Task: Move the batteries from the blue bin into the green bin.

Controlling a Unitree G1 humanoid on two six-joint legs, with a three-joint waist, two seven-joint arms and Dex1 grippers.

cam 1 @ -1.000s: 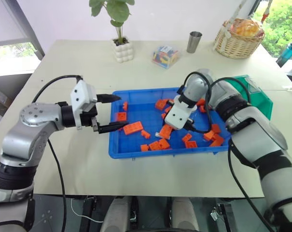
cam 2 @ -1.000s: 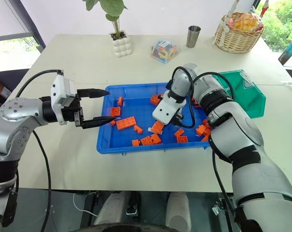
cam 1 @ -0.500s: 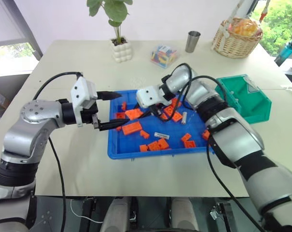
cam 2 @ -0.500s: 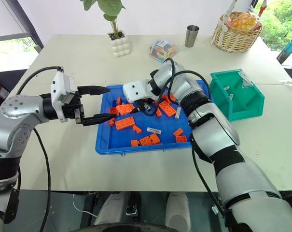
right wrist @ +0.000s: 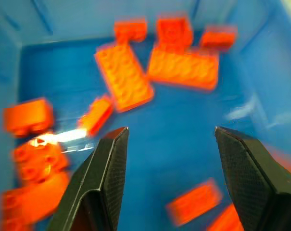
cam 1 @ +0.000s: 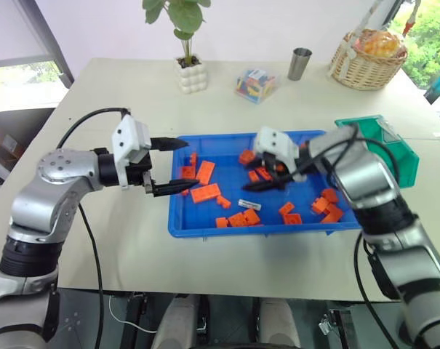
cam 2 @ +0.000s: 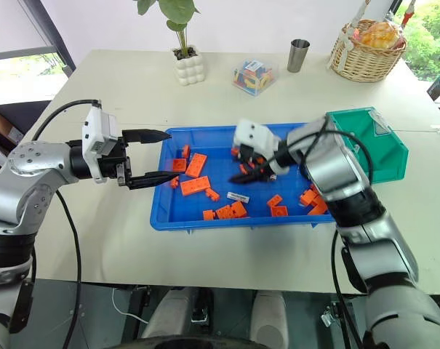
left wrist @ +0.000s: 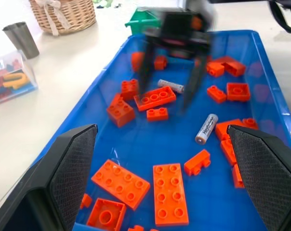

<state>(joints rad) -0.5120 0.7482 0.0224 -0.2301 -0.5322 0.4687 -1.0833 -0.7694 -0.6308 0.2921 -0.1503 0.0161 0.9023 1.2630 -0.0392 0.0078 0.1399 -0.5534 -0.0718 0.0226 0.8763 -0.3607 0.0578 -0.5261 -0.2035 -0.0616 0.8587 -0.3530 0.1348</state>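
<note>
Head views: the blue bin (cam 1: pixel 205 225) sits mid-table, the green bin (cam 1: pixel 401 156) at its right end. One battery (cam 1: pixel 249 204) lies among orange bricks (cam 1: pixel 205 193) near the bin's front wall, just below the right claw (cam 1: pixel 272 179), which hangs open and empty above it. The left claw (cam 1: pixel 177 163) is open at the bin's left rim, farther off.

Left wrist view: two batteries (left wrist: pixel 206 128) show, silvery-white with print, long axes skewed to each other.

Right wrist view: the claw's jaws stand apart over bricks.
</note>
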